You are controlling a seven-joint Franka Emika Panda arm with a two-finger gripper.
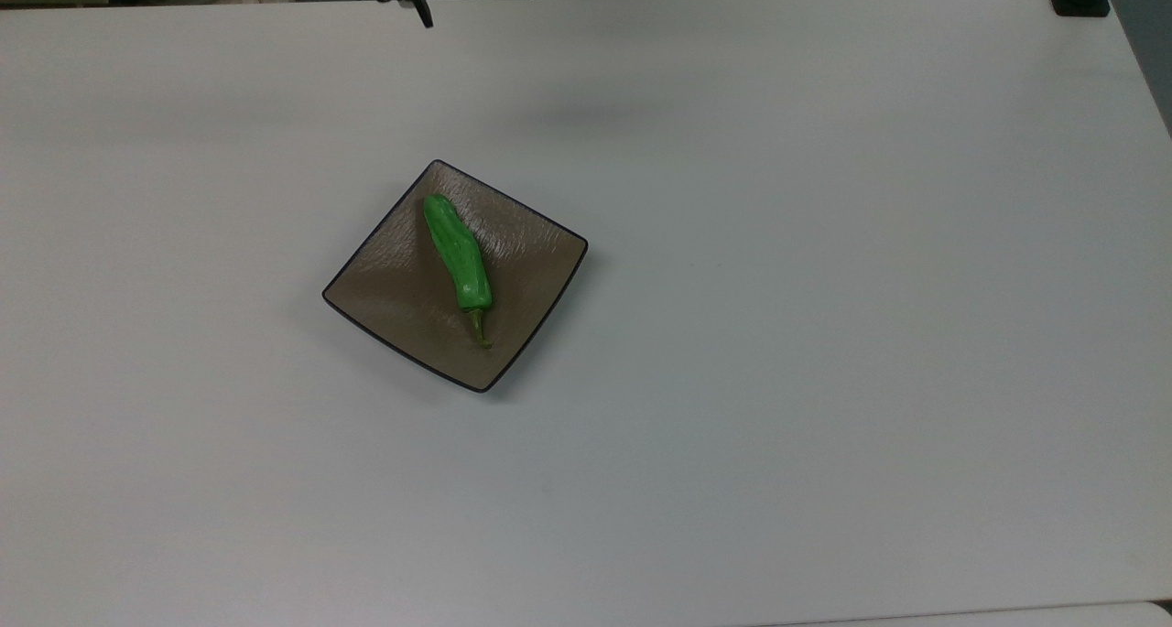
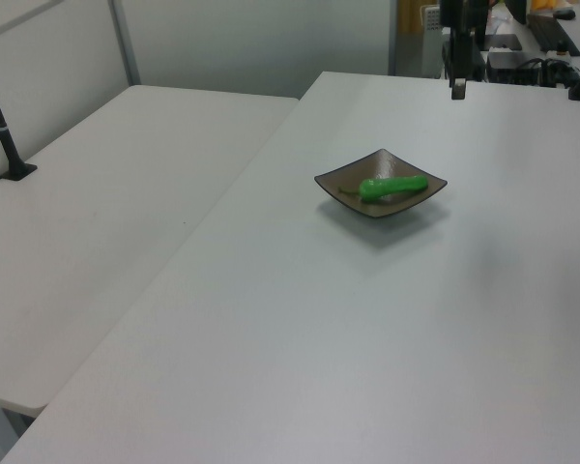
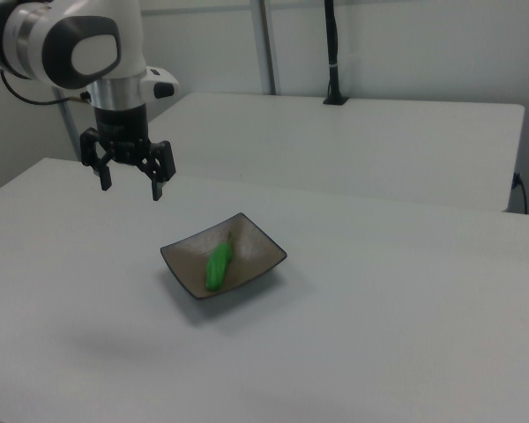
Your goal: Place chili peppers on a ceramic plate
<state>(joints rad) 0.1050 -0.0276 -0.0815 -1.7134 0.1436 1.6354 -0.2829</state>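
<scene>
White tabletop (image 1: pixel 824 334) is carrying the ceramic plate (image 1: pixel 394 284), where the green chili pepper (image 1: pixel 456 252) is lying diagonally, stem (image 1: pixel 479 327) seemingly toward the top view's bottom. Farther back, the gripper (image 3: pixel 130 187) is hanging well above, fingers spread and holding nothing.

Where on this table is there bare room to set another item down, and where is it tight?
Bare white table lies on every side of the ceramic plate. The only occupied patch is the plate, with the chili pepper on it. The open gripper hangs above the table beyond the plate's far corner in the right view.
</scene>
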